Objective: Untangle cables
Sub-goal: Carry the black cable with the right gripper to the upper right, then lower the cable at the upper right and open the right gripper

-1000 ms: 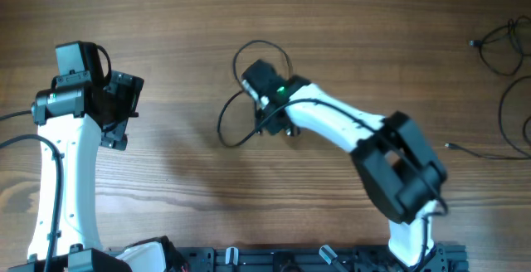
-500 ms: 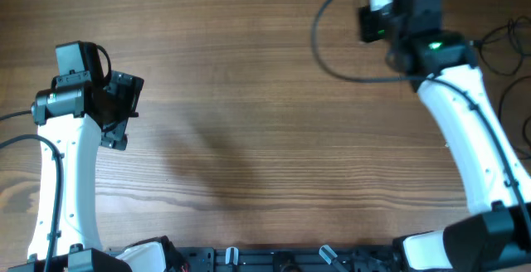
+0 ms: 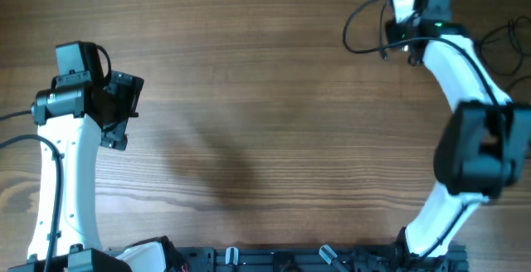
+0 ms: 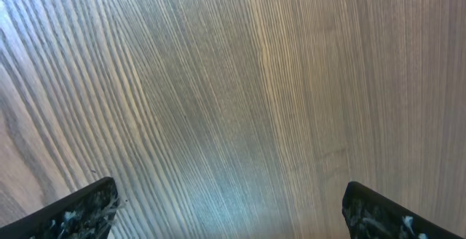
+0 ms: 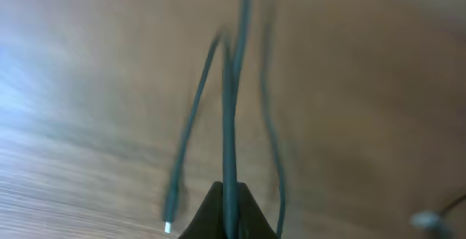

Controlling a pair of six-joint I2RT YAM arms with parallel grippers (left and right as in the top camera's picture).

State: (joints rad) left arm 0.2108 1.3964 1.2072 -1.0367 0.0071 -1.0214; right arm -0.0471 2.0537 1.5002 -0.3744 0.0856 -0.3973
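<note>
Black thin cord (image 5: pixel 230 108) pinched in clenched right gripper (image 5: pixel 226 211), far right of wooden table (image 3: pixel 249 73), loop trailing left | other thin black cords (image 3: pixel 503 44) lie near | left gripper (image 3: pixel 116 114) spread wide, empty | risk: loose loop catches that pile, re-knots

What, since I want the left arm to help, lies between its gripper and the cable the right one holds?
Nothing visible. Only bare table lies between the open left gripper and the cable, which is pinched in the shut right gripper at the far right side.
</note>
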